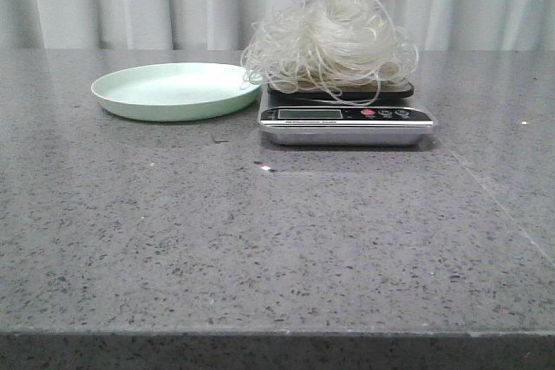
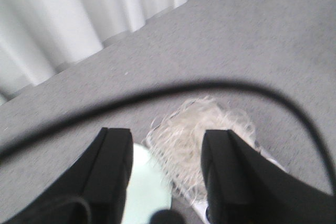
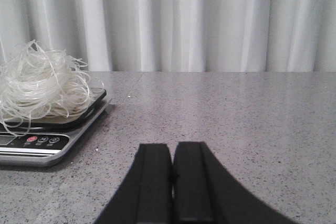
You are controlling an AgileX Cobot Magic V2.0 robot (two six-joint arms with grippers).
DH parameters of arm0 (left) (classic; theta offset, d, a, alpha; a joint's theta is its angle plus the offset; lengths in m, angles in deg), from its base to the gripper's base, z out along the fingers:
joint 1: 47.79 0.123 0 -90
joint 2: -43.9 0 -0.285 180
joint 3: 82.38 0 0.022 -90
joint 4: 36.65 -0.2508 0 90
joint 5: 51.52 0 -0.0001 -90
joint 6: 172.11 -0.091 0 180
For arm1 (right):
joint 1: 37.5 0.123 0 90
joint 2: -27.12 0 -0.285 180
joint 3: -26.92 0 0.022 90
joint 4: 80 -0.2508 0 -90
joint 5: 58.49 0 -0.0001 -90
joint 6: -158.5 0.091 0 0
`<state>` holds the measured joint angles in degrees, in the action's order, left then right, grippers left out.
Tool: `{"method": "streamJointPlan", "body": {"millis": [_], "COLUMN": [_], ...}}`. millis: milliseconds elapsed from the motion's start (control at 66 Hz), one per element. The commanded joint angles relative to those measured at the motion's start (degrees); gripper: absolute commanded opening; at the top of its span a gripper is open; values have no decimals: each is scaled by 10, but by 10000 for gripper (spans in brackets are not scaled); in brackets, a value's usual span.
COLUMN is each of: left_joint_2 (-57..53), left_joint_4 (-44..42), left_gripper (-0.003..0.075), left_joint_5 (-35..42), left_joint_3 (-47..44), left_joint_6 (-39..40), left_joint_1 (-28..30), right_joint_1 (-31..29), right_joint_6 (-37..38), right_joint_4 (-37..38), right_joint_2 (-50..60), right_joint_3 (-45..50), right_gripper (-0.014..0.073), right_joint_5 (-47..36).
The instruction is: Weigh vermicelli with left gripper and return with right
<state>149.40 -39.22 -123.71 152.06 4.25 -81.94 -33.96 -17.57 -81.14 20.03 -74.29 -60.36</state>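
Right pincer (image 3: 172,177) closed (empty), left pincer (image 2: 167,169) wide apart, vermicelli (image 1: 334,36) on scale (image 1: 347,119)

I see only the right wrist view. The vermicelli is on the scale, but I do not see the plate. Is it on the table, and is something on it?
Observer: Yes. In the front view the pale green plate sits just left of the scale, and it is empty.
Operator: Where is the left gripper?
Observer: The front view does not show it. Its own wrist view shows the left gripper open, above the vermicelli, holding nothing.
Operator: Does the scale show a number?
Observer: The display is too small to read in the front view.
Operator: And the right gripper?
Observer: You see it yourself: the right gripper is shut, low over the table, apart from the scale.
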Motion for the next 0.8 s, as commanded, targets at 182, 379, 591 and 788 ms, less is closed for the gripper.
{"method": "streamJointPlan", "body": {"millis": [182, 379, 591, 788], "left_joint_2": [-226, -397, -573, -733], "left_joint_4": [-11, 26, 75, 88], "left_gripper": [284, 249, 192, 127], "left_joint_5": [157, 274, 356, 427], "left_joint_3": [-317, -558, -770, -934], "left_joint_6": [11, 11, 11, 11], "left_joint_1": [1, 1, 1, 1], "right_joint_1": [-5, -5, -5, -5], "right_joint_6": [-4, -4, -4, -4], "right_joint_4": [4, 4, 4, 4], "right_joint_2": [9, 9, 9, 9], "right_joint_3": [-5, -5, -5, -5], "right_gripper": [157, 157, 157, 157], "right_joint_5": [-43, -43, -43, -43]}}
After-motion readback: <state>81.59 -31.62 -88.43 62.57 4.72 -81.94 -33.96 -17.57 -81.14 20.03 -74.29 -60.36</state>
